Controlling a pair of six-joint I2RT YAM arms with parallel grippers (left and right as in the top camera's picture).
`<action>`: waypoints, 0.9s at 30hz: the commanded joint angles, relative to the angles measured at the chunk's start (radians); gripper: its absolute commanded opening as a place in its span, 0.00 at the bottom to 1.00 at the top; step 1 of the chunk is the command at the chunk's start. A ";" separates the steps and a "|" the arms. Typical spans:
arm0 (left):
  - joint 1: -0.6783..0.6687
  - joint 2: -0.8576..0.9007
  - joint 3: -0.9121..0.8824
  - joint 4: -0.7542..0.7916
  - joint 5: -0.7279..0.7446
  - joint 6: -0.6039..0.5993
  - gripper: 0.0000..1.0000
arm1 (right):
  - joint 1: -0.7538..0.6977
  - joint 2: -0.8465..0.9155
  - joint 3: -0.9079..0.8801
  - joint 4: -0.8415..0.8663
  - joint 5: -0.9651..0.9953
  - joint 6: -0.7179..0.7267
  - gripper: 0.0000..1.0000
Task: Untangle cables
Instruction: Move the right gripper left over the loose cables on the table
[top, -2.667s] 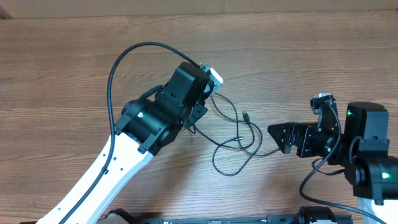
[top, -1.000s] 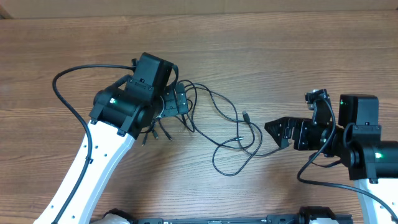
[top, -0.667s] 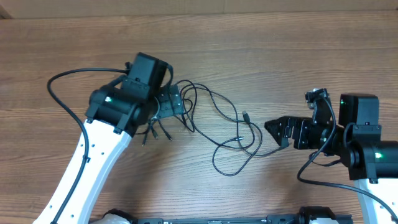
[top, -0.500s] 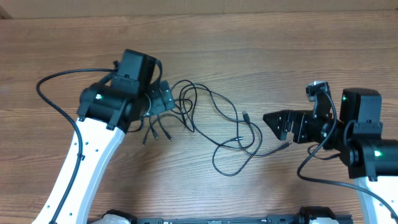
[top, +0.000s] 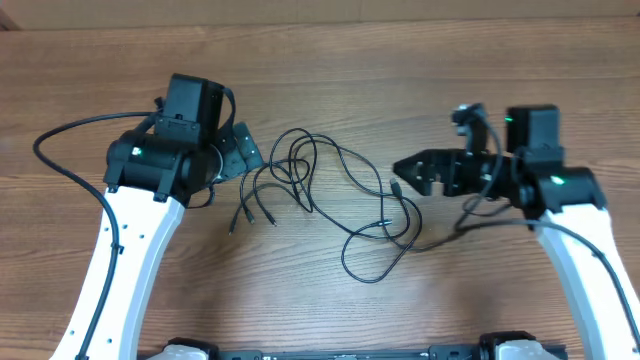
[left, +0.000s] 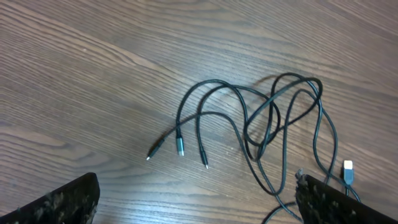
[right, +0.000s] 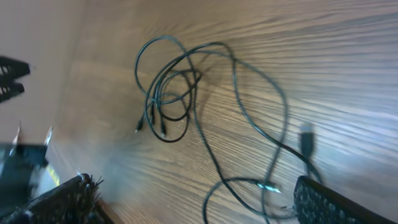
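Cables (top: 300, 165): a loose black tangle flat on the desk (top: 420, 60), between the two arms, with loops trailing toward the front edge.
Left tool (top: 238, 158): spread wide, gripping nothing, just beside the tangle's left loops.
Right tool (top: 412, 172): spread wide as well, nothing in it, near a flat plug (top: 397, 185).
Left wrist and overhead views: three plug tips (left: 179, 149) lie side by side, apart from the knot.
Right wrist view: smeared; the loops can be read, the tips cannot.
Around: the left arm's thick wire (top: 60, 140) arcs over the desk, well apart from the tangle.
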 joint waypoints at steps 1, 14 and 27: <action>0.013 0.009 0.016 0.000 -0.038 -0.009 1.00 | 0.093 0.071 -0.006 0.084 -0.024 -0.006 1.00; 0.011 0.009 0.016 0.000 -0.052 -0.009 0.99 | 0.245 0.387 -0.006 0.376 0.073 0.024 0.78; 0.011 0.009 0.016 0.000 -0.052 -0.010 1.00 | 0.308 0.509 -0.006 0.552 0.076 0.092 0.73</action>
